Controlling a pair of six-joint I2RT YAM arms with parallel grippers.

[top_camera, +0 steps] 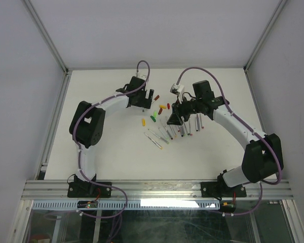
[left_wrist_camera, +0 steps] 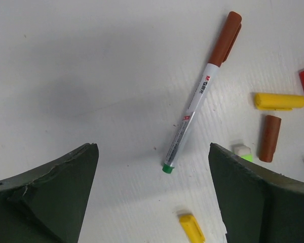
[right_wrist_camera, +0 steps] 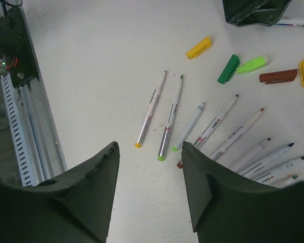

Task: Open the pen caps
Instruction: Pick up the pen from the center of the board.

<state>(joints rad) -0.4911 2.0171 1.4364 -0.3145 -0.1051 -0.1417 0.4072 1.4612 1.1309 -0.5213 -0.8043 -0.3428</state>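
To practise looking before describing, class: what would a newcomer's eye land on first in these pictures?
A fan of uncapped pens lies in the middle of the table, tips bare, with loose caps in yellow, green and brown scattered beside them. One pen still wears a brown cap though its tail plug is green. It lies flat below the open left hand.

The top camera looks from high above down on the whole white table [top_camera: 116, 152]. Both wrist cameras look down closely, sharing the short brown plastic cap [left_wrist_camera: 269, 137] [right_wrist_camera: 278, 76].
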